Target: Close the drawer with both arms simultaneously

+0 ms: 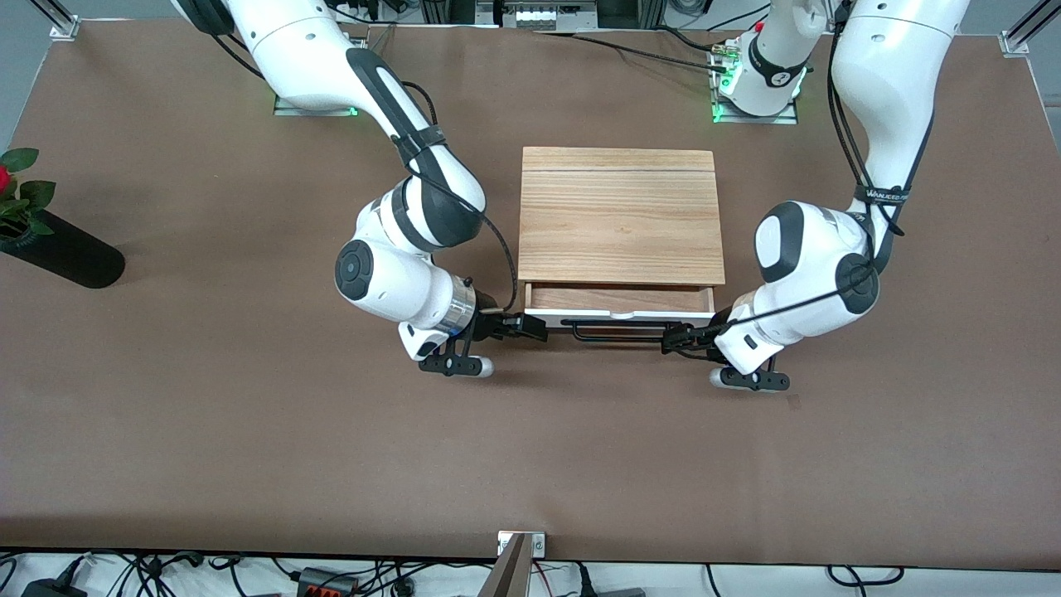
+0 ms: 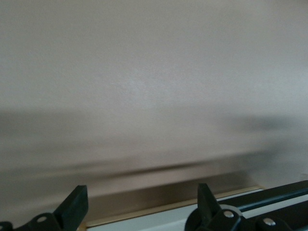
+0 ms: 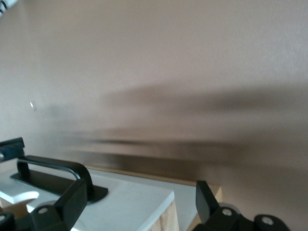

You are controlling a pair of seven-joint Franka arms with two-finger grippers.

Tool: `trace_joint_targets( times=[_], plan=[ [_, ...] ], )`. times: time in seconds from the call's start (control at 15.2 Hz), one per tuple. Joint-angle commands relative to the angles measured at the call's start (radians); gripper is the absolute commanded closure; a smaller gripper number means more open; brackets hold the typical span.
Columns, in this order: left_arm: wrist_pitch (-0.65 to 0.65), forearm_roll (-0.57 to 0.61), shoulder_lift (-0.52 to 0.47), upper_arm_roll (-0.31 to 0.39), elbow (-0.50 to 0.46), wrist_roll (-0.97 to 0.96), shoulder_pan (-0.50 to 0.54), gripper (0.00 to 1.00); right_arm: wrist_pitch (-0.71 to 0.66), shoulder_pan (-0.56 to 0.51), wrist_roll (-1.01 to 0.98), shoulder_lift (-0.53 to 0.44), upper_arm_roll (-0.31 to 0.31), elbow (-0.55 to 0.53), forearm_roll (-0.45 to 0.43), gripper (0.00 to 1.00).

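Drawer (image 1: 620, 300) is seen pulled out a short way from the oak-grain box (image 1: 620, 214) at mid-counter (image 1: 249, 464), a narrow strip of brown interior showing above its white front panel. The black bar handle (image 1: 617, 329) runs along that panel, on the side facing the front camera. Bare counter is left open all around the box. The right end effector (image 1: 530, 326) is placed at the panel's corner toward the right arm's end, its fingers (image 3: 72, 202) apart. The left end effector (image 1: 675, 338) is set at the handle's other end, fingers (image 2: 74, 207) apart, gripping nothing.
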Motion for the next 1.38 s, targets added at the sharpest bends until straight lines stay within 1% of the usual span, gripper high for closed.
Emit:
trace_joint_targets(
  times=[0.0,0.2,0.26,0.53,0.66,0.79,0.86,1.05,1.32],
  plan=[
    [-0.027,-0.038,-0.021,-0.005,-0.013,0.006,0.007,0.00,-0.104,-0.006,-0.011,0.005,0.003,0.009,0.017,0.00],
    [-0.076,-0.040,-0.020,-0.005,-0.011,0.006,0.007,0.00,-0.259,-0.015,-0.057,0.003,0.008,0.010,0.020,0.00],
    [-0.099,-0.041,-0.020,-0.005,-0.011,0.008,0.010,0.00,-0.289,-0.015,-0.065,0.005,0.009,0.009,0.023,0.00],
    [-0.230,-0.045,-0.024,-0.005,-0.007,0.009,0.024,0.00,-0.313,-0.014,-0.068,0.003,0.009,0.010,0.031,0.00],
    [-0.315,-0.045,-0.024,-0.005,0.000,0.009,0.033,0.00,-0.375,-0.015,-0.101,0.003,0.011,0.009,0.043,0.00],
    [-0.346,-0.045,-0.024,-0.005,0.000,0.011,0.042,0.00,-0.421,-0.018,-0.117,0.003,0.009,0.009,0.088,0.00],
    [-0.346,-0.045,-0.024,-0.005,0.001,0.009,0.042,0.00,-0.429,-0.024,-0.118,0.003,0.009,0.010,0.108,0.00],
    [-0.346,-0.045,-0.022,-0.005,0.007,0.011,0.041,0.00,-0.416,-0.038,-0.115,0.003,0.003,0.021,0.106,0.00],
    [-0.355,-0.038,-0.024,-0.002,0.047,0.013,0.047,0.00,-0.388,-0.080,-0.108,0.002,0.001,0.082,0.105,0.00]
  ],
)
